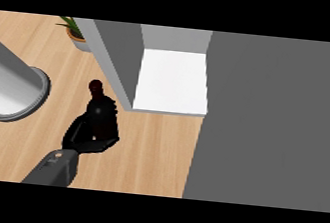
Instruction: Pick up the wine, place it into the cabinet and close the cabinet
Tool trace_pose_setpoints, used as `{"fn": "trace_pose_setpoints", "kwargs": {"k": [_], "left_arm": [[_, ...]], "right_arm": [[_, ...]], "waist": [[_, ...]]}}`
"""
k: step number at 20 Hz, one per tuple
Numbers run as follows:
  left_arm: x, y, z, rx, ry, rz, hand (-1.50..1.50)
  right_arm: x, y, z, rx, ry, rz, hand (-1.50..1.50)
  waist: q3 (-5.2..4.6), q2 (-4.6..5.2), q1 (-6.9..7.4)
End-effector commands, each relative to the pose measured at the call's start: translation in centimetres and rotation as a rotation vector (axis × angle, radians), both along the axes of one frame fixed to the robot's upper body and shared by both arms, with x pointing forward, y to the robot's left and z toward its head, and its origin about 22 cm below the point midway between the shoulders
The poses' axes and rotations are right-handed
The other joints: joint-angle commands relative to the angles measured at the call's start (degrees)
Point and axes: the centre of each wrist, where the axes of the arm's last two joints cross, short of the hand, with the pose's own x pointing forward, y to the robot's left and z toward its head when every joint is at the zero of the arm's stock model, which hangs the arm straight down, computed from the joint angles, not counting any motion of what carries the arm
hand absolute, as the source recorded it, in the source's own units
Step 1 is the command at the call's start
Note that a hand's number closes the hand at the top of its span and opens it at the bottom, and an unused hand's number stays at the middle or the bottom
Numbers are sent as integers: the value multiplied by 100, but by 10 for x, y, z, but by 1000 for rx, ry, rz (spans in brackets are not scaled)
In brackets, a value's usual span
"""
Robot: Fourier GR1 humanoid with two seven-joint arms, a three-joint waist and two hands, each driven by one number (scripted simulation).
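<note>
Head view: 1 hand point(86, 135) shows, coming up from the lower edge on a grey forearm point(53, 168); which arm it belongs to I cannot tell from this angle. Its black fingers are curled round the lower body of the wine bottle point(101, 110), whose dark neck points up the view toward the cabinet point(172, 81). The bottle's top sits just beside the cabinet's grey side wall, which runs along the left of the opening. Inside, the white shelf point(173, 84) is bare where it shows. A broad grey panel point(278, 124) fills the right side, its edge running down beside the shelf. Open wooden counter point(149, 152) lies between the hand and that panel. At left a grey cylinder point(7, 86) rests near the counter's edge, and a potted plant point(75, 32) stands beyond the cabinet's left side wall.
</note>
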Motion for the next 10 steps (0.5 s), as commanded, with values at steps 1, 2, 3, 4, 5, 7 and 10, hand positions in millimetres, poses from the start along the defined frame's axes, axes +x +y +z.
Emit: {"fn": "trace_pose_setpoints", "kwargs": {"k": [1,2,3,4,5,7,10], "left_arm": [[6,-7,3,-123,-32,-35,150],[2,-16,-3,-113,-31,-40,150],[-1,-11,-4,-110,-21,-36,150],[15,-27,4,-150,-14,-50,150],[5,-8,1,-138,-13,-55,150],[-4,-11,-5,-147,-19,-95,150],[-1,-18,-4,-171,5,44,150]], "right_arm": [[-20,-9,4,17,3,14,-150],[-17,-7,4,25,-1,8,-150],[-24,-1,-1,24,-7,21,-150],[-14,1,12,32,-18,22,-150],[-31,-9,7,9,1,24,-150],[2,-9,2,19,-7,-14,-150],[-19,-6,3,24,-6,-2,-150]], "waist": [[5,-13,21],[2,-4,11],[2,-5,6],[-6,11,-23],[4,-13,9],[6,-13,77],[8,-29,75]]}}
